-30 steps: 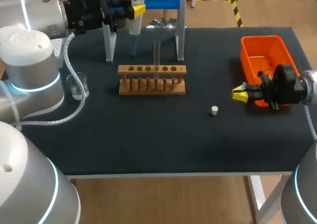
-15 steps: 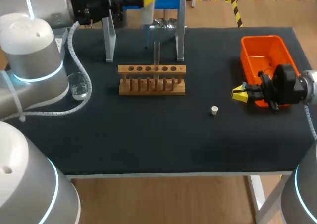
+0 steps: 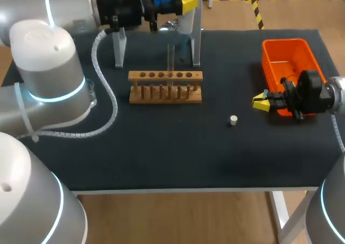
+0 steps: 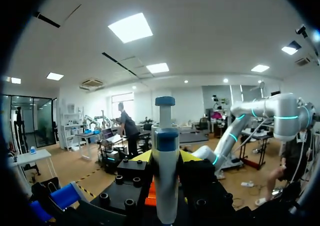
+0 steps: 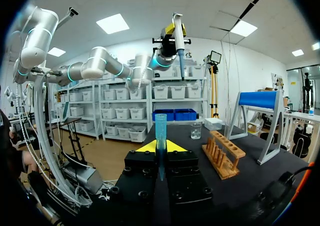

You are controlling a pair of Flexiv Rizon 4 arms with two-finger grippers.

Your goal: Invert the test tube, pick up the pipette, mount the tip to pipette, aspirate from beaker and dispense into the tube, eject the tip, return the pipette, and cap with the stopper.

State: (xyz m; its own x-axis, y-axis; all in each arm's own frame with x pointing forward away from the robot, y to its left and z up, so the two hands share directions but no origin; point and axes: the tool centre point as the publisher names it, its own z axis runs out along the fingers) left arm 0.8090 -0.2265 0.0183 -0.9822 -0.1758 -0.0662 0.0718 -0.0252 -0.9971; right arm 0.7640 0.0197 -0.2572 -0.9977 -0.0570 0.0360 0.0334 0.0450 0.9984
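Observation:
My left gripper (image 3: 182,5) is high over the table's back edge, shut on the white pipette (image 3: 186,20), which hangs by the stand's right leg. In the left wrist view the pipette (image 4: 165,181) with its blue top stands between the fingers of that gripper (image 4: 165,158). My right gripper (image 3: 262,101) hovers left of the orange bin (image 3: 291,49), shut on a blue pipette tip (image 5: 160,136) that stands up between its fingers (image 5: 175,147). A clear test tube (image 3: 171,58) is upright in the wooden rack (image 3: 165,86). The white stopper (image 3: 233,120) lies on the mat.
The pipette stand (image 3: 196,39), blue bar on grey legs, is behind the rack. The glass beaker (image 5: 196,131) is at the table's left, mostly hidden behind my left arm in the head view. Open mat lies in front of the rack.
My left arm has swung to the right along the back of the table, carrying the pipette from the stand's left leg to its right leg. The right arm has kept still.

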